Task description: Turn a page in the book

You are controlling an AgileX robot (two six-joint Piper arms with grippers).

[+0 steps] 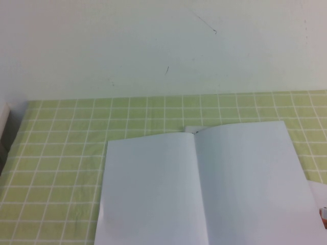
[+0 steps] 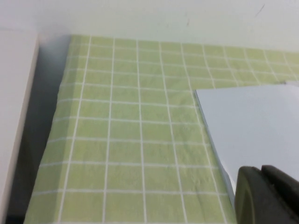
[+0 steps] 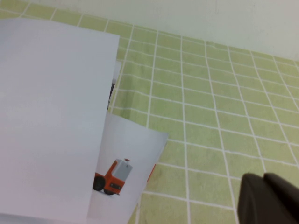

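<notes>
A green tablecloth (image 1: 61, 153) with a white grid covers the table, slightly wrinkled. Behind it rises a pale wall (image 1: 153, 46) bearing a few dark scuffs. A loose sheet (image 3: 126, 182) printed with a red-orange vehicle lies on the cloth at the right, partly covered. A white ledge (image 2: 14, 116) borders the cloth's left edge.

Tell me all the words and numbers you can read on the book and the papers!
None can be read.
The book: both open pages are blank white.
The loose sheet: only an orange vehicle picture, no words showing.
The left gripper and right gripper show only at the wrist views' edges; both are unmarked.
</notes>
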